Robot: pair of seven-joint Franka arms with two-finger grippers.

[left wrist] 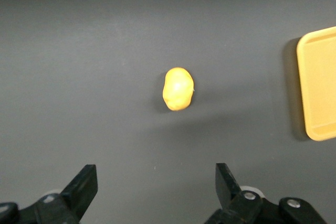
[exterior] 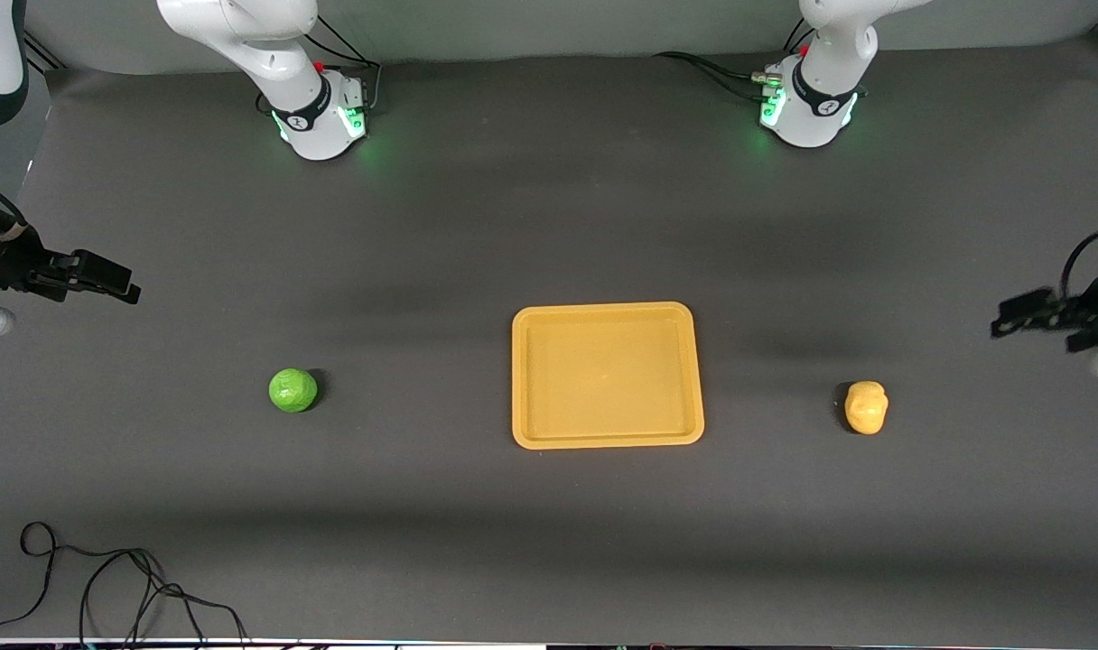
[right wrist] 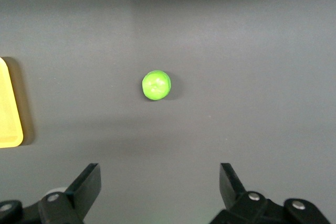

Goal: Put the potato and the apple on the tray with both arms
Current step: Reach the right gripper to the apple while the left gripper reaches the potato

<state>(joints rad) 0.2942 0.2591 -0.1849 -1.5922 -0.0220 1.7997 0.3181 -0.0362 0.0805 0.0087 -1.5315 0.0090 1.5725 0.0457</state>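
The yellow-orange tray (exterior: 603, 311) lies flat and empty at the table's middle. The green apple (exterior: 293, 390) sits on the mat toward the right arm's end. The yellow-orange potato (exterior: 865, 407) sits toward the left arm's end. My right gripper (exterior: 120, 282) hangs open and empty over the bare mat at its end of the table. Its wrist view shows the apple (right wrist: 156, 85) ahead of its open fingers (right wrist: 88, 182) and a tray corner (right wrist: 8, 108). My left gripper (exterior: 1009, 318) hangs open and empty over its end. Its wrist view shows the potato (left wrist: 178, 88) and the tray edge (left wrist: 320, 85).
The two arm bases (exterior: 323, 117) (exterior: 806, 108) stand at the table's edge farthest from the front camera. A loose black cable (exterior: 107, 578) lies near the front camera at the right arm's end. The table is covered by a dark mat.
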